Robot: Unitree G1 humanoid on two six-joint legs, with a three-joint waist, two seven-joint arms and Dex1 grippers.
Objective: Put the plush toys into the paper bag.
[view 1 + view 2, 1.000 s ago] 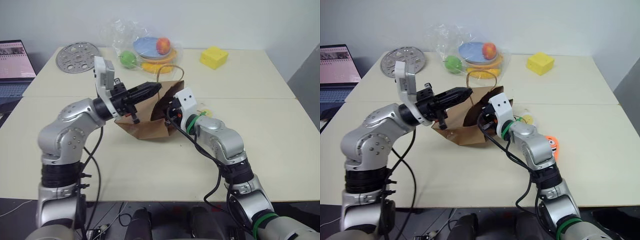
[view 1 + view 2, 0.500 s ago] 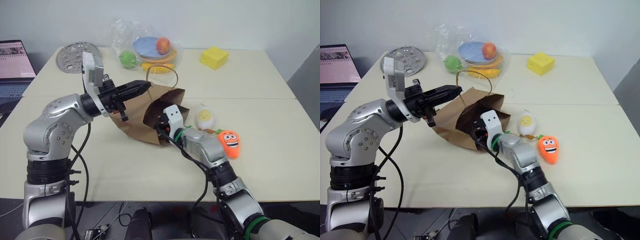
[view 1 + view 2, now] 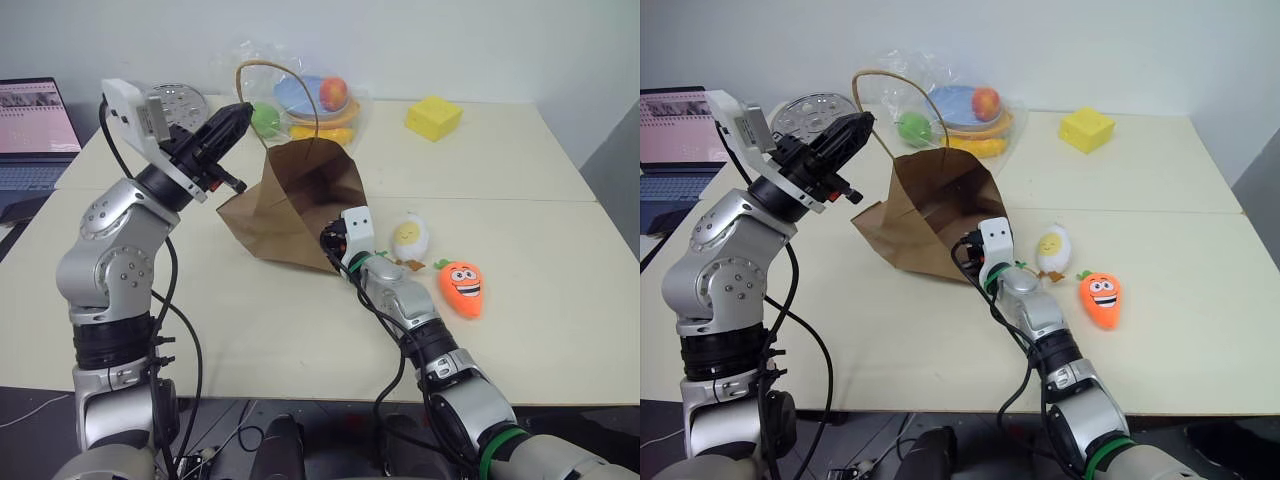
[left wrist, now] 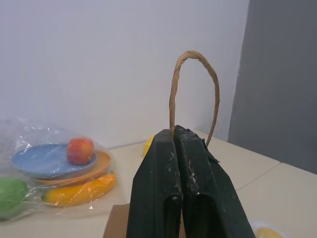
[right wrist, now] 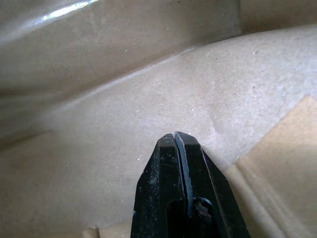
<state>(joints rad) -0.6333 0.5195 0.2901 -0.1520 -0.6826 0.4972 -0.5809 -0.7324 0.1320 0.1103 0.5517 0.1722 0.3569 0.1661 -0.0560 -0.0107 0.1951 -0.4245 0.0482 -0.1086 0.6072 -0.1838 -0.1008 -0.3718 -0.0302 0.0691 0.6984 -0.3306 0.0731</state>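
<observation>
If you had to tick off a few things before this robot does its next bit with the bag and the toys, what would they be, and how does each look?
1. Paper bag mouth held open, facing the toys: ok.
2. Left gripper shut on the bag handle, lifting it: ok.
3. Right gripper out of the bag, free to fetch a toy: not ok; it sits shut inside against the paper.
4. Egg toy and carrot toy lying in the open on the table beside the bag: ok.
5. Toys in the bag: not ok, both outside.

An office: pale tables [image 3: 520, 150], open laptop [image 3: 30, 125], bare wall.
</observation>
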